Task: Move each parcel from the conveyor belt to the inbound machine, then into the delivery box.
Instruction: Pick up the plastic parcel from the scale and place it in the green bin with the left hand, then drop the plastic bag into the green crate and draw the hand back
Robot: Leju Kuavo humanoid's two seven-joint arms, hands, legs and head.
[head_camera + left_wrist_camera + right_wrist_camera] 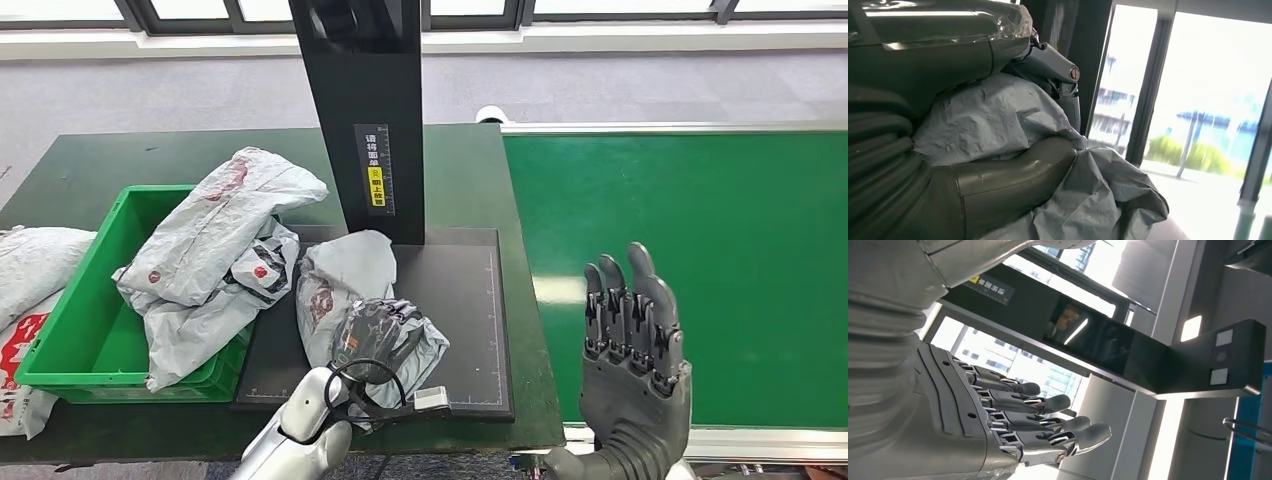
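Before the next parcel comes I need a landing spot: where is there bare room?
The green conveyor belt is bare beyond the raised right hand. The black scanner plate is free right of the grey parcel the left hand grips. The green bin is crowded.

Label on the inbound machine [365, 110] post — white and yellow characters (too small to read)

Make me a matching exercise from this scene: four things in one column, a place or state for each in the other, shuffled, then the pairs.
1. left hand
2. right hand
3. green crate
4. conveyor belt

A. bare, no parcel on it
B. holds grey parcels piled over its rim
C. grips a grey parcel on the black platform
D. raised, fingers straight, holding nothing

1-C, 2-D, 3-B, 4-A
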